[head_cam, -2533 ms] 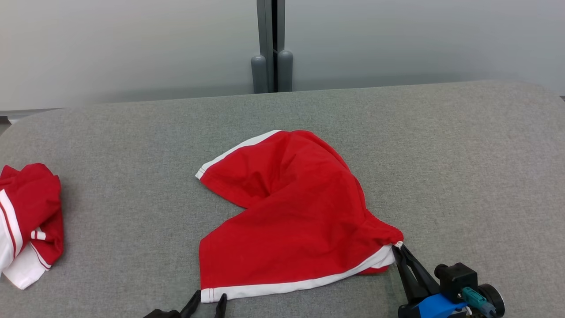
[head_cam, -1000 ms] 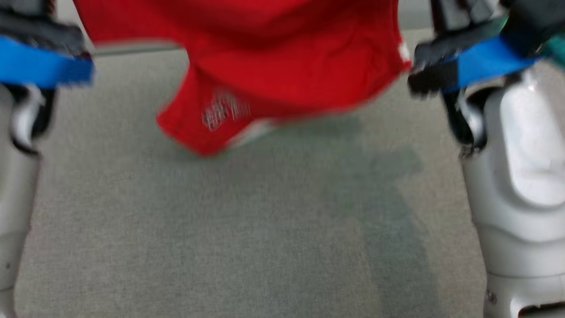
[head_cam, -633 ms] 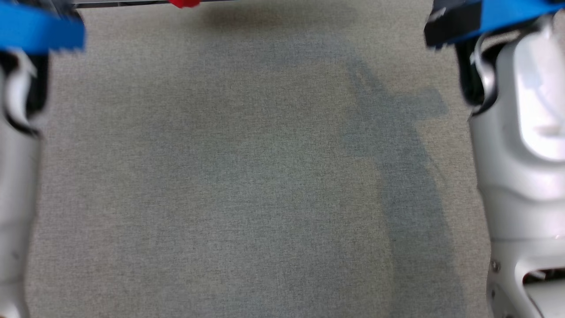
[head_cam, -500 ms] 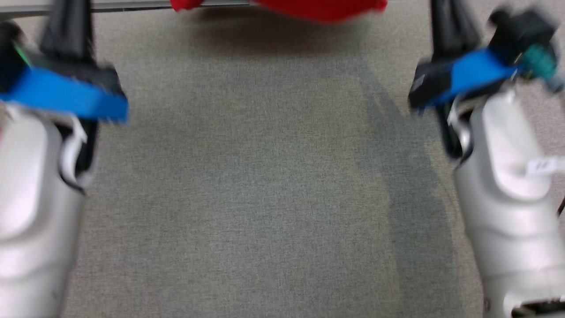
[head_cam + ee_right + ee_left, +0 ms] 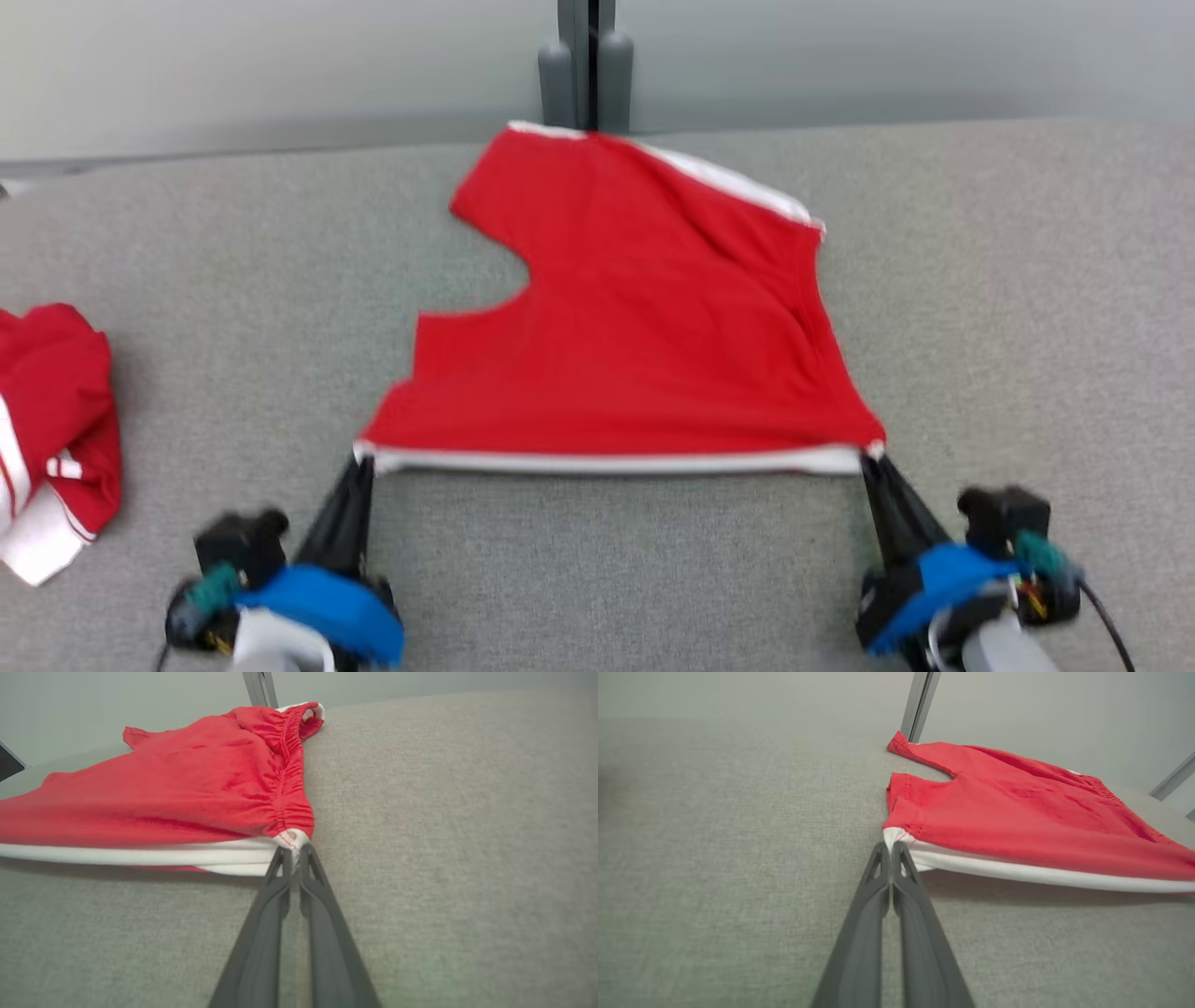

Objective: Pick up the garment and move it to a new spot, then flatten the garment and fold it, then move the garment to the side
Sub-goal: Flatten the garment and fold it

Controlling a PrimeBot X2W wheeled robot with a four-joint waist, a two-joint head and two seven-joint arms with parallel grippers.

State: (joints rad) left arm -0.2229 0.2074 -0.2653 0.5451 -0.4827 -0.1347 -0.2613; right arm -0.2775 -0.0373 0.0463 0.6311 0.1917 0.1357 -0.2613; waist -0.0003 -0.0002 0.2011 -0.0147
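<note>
Grey desk (image 5: 1027,280) is carrying the garment (image 5: 635,345), left hand (image 5: 360,464) and right hand (image 5: 871,461) clamping its hem; red heap (image 5: 51,439) outside left hand is running off-frame

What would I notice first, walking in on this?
The bright red garment spread across the middle of the grey table stands out. The left tool and right tool each pinch a near corner of its white hem. A crumpled red-and-white garment lies at the far left.

Two garments, spread garment (image 5: 635,345), crumpled garment (image 5: 56,411), two grippers, left gripper (image 5: 362,461), right gripper (image 5: 870,461), one grey table (image 5: 1008,280), one post (image 5: 588,65)
</note>
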